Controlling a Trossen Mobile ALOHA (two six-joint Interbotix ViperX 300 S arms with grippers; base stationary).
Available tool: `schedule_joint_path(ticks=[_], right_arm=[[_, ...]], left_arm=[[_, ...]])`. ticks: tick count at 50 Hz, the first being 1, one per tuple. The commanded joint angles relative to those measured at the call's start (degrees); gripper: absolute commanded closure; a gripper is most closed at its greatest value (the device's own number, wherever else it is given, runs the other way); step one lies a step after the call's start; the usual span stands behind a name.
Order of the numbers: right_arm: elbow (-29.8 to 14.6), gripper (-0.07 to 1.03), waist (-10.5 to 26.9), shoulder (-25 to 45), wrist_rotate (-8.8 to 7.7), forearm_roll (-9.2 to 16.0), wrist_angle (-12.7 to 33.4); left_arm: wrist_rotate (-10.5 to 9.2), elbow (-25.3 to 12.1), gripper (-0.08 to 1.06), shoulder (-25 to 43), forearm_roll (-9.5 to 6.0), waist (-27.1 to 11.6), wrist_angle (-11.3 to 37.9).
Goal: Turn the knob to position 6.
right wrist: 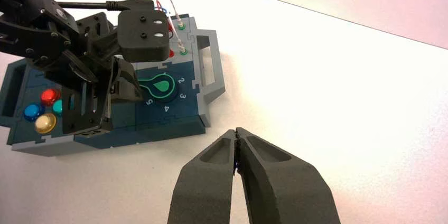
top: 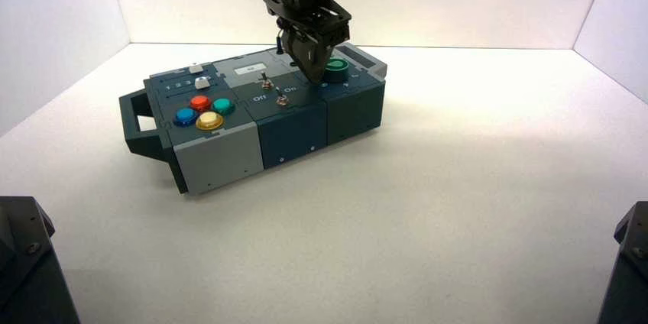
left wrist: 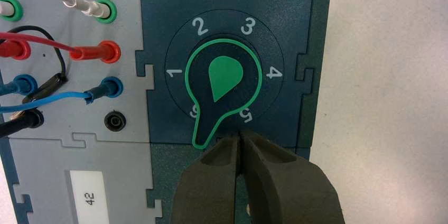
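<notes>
The dark green teardrop knob (left wrist: 224, 78) sits in a dial numbered 1 to 6 at the box's right end. It also shows in the high view (top: 336, 69) and the right wrist view (right wrist: 158, 86). In the left wrist view its pointer lobe (left wrist: 207, 131) lies between the 6 and the 5, closer to the 6. My left gripper (left wrist: 240, 135) is shut and empty, its tips just beside the lobe on the 5 side; it hangs over the knob in the high view (top: 313, 72). My right gripper (right wrist: 236, 130) is shut and empty, over the bare table away from the box.
The box (top: 214, 156) stands turned on the white table, handle to the left. Red (top: 200, 102), teal (top: 222, 105), blue (top: 185, 116) and yellow (top: 209, 121) buttons sit at its left end, with two toggle switches (top: 267, 79) in the middle. Plugged wires (left wrist: 79, 52) lie beside the dial.
</notes>
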Motion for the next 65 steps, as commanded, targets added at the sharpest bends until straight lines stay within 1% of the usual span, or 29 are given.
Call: schedule_joint_path(ticks=[1,17,31,40,45,53,65], right_arm=[[-1.8,0.99,-0.3,-0.1,0.26,0.2,-0.5],[-1.8,0.99,-0.3,-0.1,0.26,0.1,-0.5],[-1.8,0.99,-0.3,-0.1,0.26,0.1,-0.5],[-1.8,0.99,-0.3,-0.1,0.26,0.1,-0.5],[-1.8,0.99,-0.3,-0.1,0.26,0.1,-0.5],[-1.8,0.99,-0.3,-0.1,0.26,0.2,-0.5],[-1.8,0.99,-0.3,-0.2,0.26,0.3,-0.4]], left_arm=[[0.44,-1.5,1.01,-1.0,0.26,0.8,-0.2],[0.7,-2.1,1.01,-1.0,0.44,2.0,-0.2],[0.88,-2.4,1.01,-1.0,0.53,2.0,0.0],[0.88,-1.6,1.01,-1.6,0.09,1.8,0.9],[0.79,-0.4,1.01,-3.3,-0.18,0.9,1.1],[0.09,2.3,1.01,-7.8,-0.26,-0.7,0.7],[-1.49,4.2,1.01,-14.9,-0.35,-0.8,0.7]])
